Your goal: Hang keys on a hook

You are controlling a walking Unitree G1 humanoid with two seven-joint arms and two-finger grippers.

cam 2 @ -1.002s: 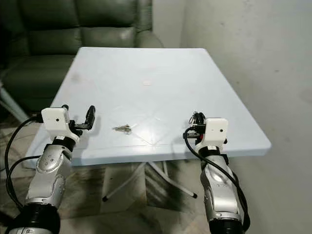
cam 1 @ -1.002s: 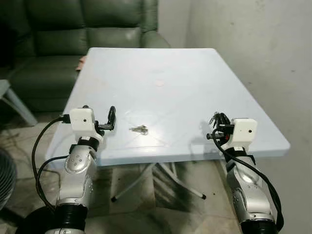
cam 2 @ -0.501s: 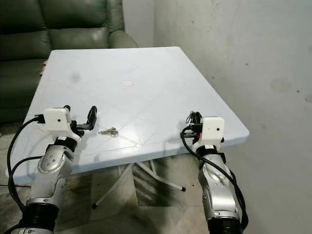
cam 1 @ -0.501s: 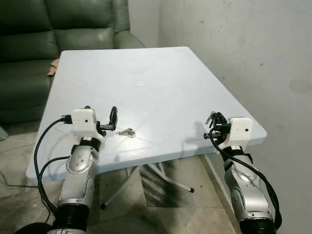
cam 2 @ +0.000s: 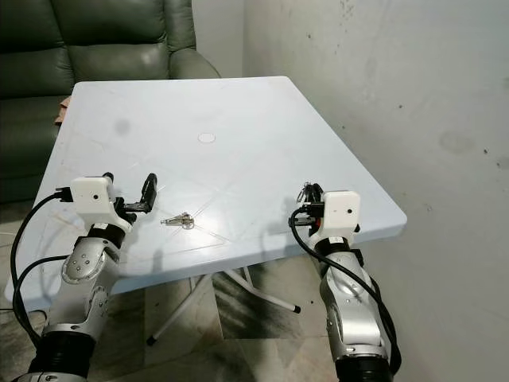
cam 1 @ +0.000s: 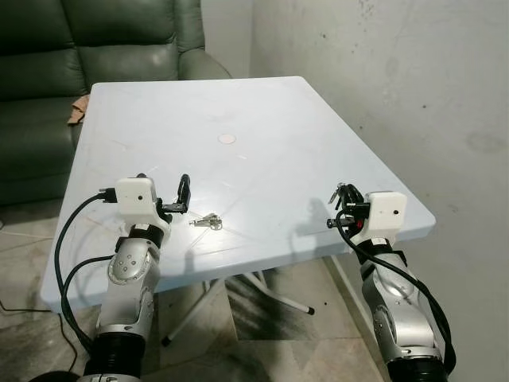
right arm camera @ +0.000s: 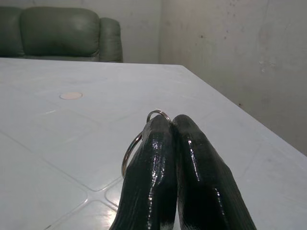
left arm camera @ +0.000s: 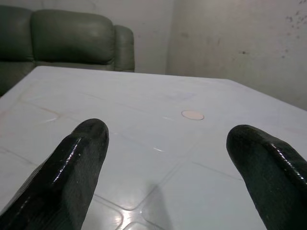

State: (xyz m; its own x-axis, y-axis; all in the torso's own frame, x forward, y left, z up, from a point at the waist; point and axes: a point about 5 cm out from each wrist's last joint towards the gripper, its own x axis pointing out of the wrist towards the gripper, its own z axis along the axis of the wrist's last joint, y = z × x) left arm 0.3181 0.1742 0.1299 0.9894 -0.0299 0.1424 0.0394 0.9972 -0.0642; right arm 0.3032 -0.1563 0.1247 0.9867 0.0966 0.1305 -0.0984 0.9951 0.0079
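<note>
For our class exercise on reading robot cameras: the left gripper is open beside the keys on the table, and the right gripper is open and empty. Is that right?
Not quite. The right gripper is shut on a key ring, as the right wrist view shows. The rest holds: the left gripper is open beside the keys on the table.

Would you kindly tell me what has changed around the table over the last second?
The robot's camera has shifted, so the table sits differently in view, and the loose keys now lie nearer the left end effector. Nothing was grasped or released: that end effector stays open, and the right end effector stays shut on a key ring.
</note>
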